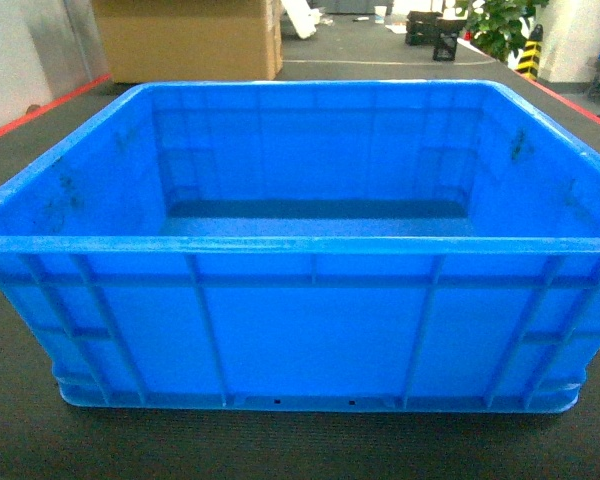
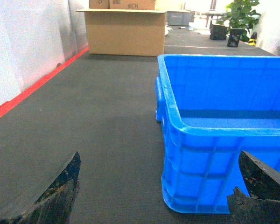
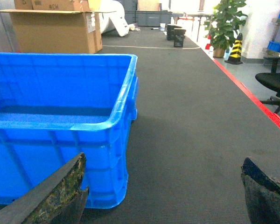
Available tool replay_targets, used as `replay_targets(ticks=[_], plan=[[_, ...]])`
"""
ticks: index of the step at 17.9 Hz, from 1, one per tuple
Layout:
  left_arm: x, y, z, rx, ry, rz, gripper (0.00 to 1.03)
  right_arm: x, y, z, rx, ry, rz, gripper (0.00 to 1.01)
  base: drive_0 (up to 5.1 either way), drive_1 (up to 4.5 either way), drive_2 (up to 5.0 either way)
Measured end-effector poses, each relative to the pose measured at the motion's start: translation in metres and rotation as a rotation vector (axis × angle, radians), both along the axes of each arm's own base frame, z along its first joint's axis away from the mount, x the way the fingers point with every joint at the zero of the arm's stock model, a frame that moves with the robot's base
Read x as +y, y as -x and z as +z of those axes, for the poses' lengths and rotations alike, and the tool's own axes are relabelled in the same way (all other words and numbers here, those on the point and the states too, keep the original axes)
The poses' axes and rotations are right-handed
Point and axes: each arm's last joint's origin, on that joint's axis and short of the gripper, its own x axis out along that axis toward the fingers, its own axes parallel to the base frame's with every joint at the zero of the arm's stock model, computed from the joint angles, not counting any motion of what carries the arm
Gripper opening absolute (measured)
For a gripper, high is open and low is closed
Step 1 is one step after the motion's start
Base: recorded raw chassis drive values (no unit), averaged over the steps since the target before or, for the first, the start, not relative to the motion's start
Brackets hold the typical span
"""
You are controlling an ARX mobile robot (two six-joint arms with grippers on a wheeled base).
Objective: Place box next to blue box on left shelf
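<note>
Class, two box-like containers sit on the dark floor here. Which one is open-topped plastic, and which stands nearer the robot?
The blue crate, ribbed plastic with an open top, is nearest. The brown cardboard carton stands farther back, behind it.

Both grippers' fingers (image 2: 56, 198) (image 3: 60, 196) are dark, curved, scuffed.

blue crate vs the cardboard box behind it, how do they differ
The blue crate is bright moulded plastic with ribbed walls and a thick rim; the cardboard box is plain brown with flat sides. The crate stands nearest the robot, its empty inside showing; the cardboard box stands farther back, its contents hidden. Both rest on the dark floor.
</note>
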Motion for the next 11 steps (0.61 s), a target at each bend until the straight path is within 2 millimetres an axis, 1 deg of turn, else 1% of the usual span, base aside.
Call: replay_targets(ticks=[8, 9, 10, 11], plan=[[0.0, 0.0, -0.001, 0.007, 0.001, 0.01, 0.98, 0.0, 0.0, 0.0, 0.0, 0.0, 0.0, 0.98, 0.0, 0.0, 0.0], [-0.002, -0.003, -0.001, 0.027, 0.002, 0.082, 0.98, 0.001, 0.0, -0.003, 0.095, 0.005, -0.008, 0.98, 0.0, 0.0, 0.0], [-0.006, -0.01, 0.003, 0.033, 0.001, 0.125, 0.98, 0.004, -0.005, -0.002, 0.172, 0.012, 0.003, 0.98, 0.0, 0.0, 0.0], [-0.005, -0.02, 0.013, 0.011, 0.005, 0.151, 0.98, 0.007, -0.012, 0.009, 0.145, 0.005, 0.028, 0.98, 0.0, 0.0, 0.0]])
